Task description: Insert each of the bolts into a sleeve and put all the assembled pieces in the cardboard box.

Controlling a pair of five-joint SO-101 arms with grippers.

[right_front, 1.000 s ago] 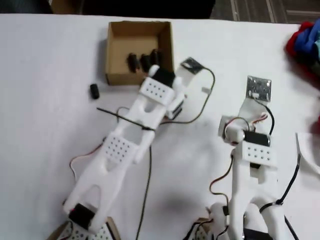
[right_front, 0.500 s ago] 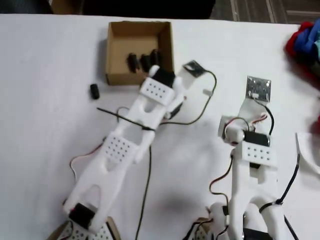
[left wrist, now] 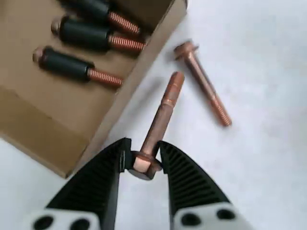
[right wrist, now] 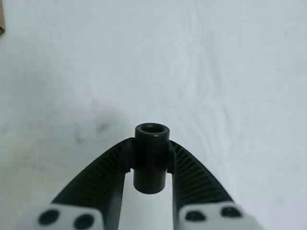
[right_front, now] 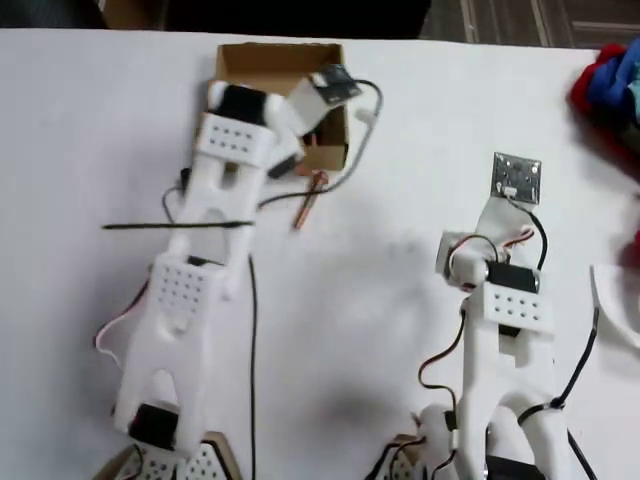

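Note:
In the left wrist view my left gripper (left wrist: 144,162) is shut on the head of a copper bolt (left wrist: 163,112), whose shaft points toward the corner of the cardboard box (left wrist: 48,110). A second copper bolt (left wrist: 204,84) lies loose on the table just beyond it. Three assembled bolt-and-sleeve pieces (left wrist: 76,67) lie inside the box. From above, the left arm (right_front: 235,140) reaches over the box (right_front: 270,60), and a bolt (right_front: 307,200) lies by the box's near right corner. My right gripper (right wrist: 151,165) is shut on an upright black sleeve (right wrist: 151,153) above bare table.
The right arm (right_front: 510,300) stands at the right of the table, well away from the box. A pile of coloured cloth (right_front: 610,80) sits at the far right edge. Wires trail from both arms, and a black cable tie (right_front: 170,226) sticks out from the left arm.
The left arm has swung left and now stretches over the box's front; a bolt by the box corner has come into sight. The right arm has not moved.

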